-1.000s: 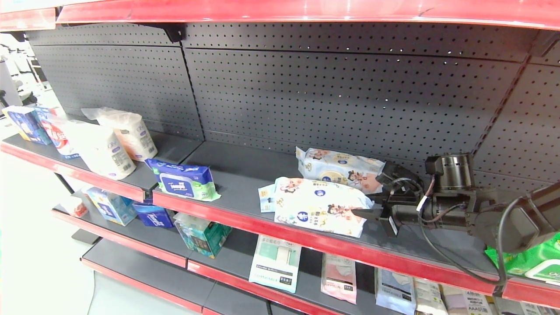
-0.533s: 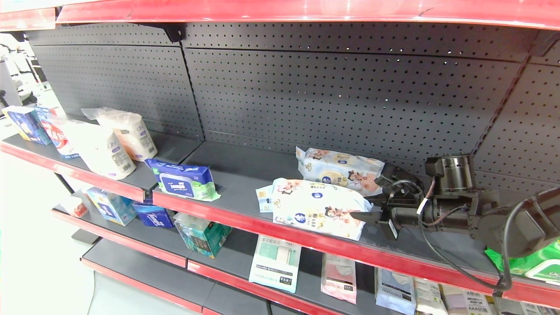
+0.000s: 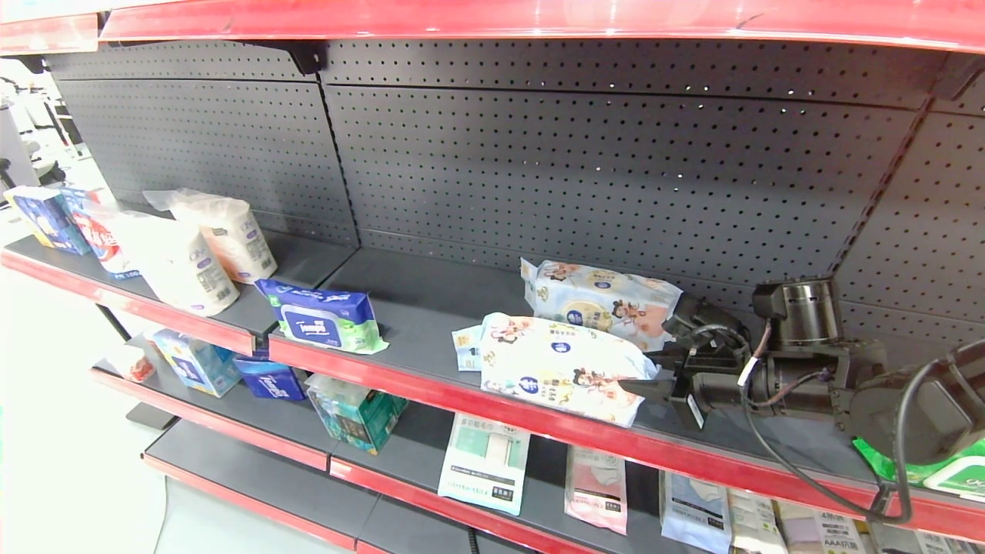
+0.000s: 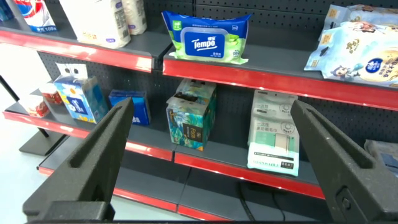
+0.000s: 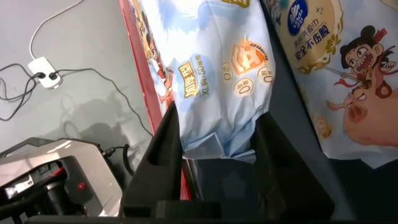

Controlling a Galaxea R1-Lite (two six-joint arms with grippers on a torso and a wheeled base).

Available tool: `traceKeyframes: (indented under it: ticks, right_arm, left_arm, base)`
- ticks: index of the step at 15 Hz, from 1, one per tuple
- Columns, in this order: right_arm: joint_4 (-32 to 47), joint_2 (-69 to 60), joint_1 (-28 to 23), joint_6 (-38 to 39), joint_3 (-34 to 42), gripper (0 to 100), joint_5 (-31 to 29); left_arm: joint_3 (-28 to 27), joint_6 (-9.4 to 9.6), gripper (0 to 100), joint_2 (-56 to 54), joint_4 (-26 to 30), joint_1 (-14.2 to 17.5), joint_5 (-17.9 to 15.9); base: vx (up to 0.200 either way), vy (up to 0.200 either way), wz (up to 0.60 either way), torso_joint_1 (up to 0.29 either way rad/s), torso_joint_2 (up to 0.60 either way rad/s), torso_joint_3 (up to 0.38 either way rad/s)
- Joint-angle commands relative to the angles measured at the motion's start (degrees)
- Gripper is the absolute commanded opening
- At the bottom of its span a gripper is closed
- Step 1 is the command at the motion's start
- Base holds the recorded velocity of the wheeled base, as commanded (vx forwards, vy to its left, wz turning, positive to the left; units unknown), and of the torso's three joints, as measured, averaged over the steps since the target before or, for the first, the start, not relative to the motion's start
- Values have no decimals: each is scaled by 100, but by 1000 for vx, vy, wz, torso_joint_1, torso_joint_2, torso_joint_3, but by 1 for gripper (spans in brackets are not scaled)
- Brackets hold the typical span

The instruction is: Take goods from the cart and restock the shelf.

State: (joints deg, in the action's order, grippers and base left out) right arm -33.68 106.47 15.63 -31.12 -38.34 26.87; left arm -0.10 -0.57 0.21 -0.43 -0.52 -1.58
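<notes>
Status: the right end effector (image 3: 650, 378) is closed on the near end of a cartoon-printed wipes pack (image 3: 558, 369). In the right wrist view the crimped end of the pack sits pinched between the two fingers (image 5: 166, 134).

- The pack lies flat on the middle shelf (image 3: 431, 308), at its front, with its long edge over the red lip.
- A second pack of the same print (image 3: 596, 300) lies just behind it, nearer the pegboard. A crimped flap sticks out at the held pack's far end.
- The left end effector (image 4: 211, 106) is spread wide with nothing in it, facing the lower shelves.

Progress (judgement): this item is at the shelf and looks set down but not yet released. Letting go and drawing the arm back are left. Several goods already stand on this level:

- a blue-and-green wipes pack (image 3: 323, 315)
- toilet-roll bundles (image 3: 181, 261)
- a green pack (image 3: 946, 462) at the far right

Wide bare stretches of shelf remain, so restocking appears far from complete.

Change against the earlier frames: the right arm has shifted slightly. The held pack has barely moved and still sits at the shelf's front edge. The grip is unchanged, and the other goods have not moved.
</notes>
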Motion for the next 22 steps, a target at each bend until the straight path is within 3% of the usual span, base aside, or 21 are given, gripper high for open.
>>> traceKeyframes:
  ticks: [1, 22]
  right_arm:
    - [11, -4, 2, 10, 2, 0, -6]
    - [20, -179, 239, 159, 160, 0, -665]
  left_arm:
    - [1, -4, 100, -3, -1, 0, 0]
    - [1, -4, 100, -3, -1, 0, 0]
  base:
    - [0, 0, 0, 0, 0, 0]
    - [0, 0, 0, 0, 0, 0]
